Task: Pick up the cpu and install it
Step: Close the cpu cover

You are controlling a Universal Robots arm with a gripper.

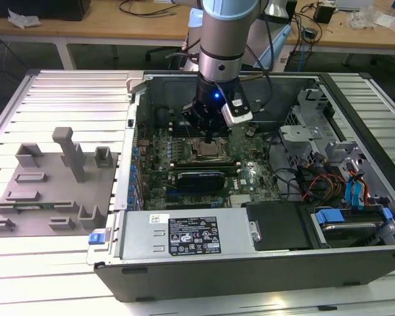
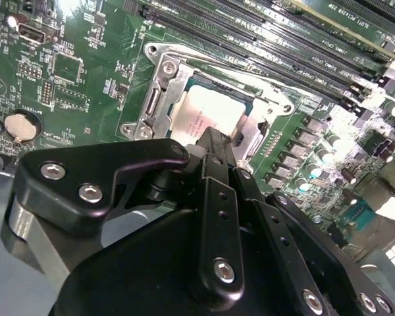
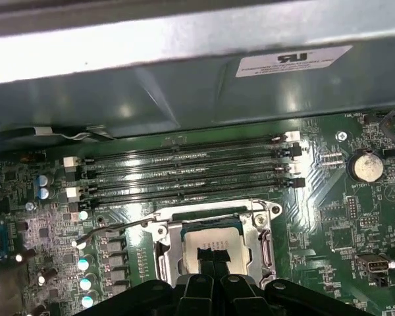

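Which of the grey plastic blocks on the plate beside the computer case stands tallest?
The T-topped grey plastic post on the flat grey plate; it rises well above the low blocks around it.

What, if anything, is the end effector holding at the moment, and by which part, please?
Nothing seems held: the end effector is shut, its tips over the silvery square metal-lidded cpu, which lies flat in its metal socket frame.

Open computer case [image 1: 250,280] on slatted table [image 1: 72,99] (grey blocks [image 1: 71,155] alongside)
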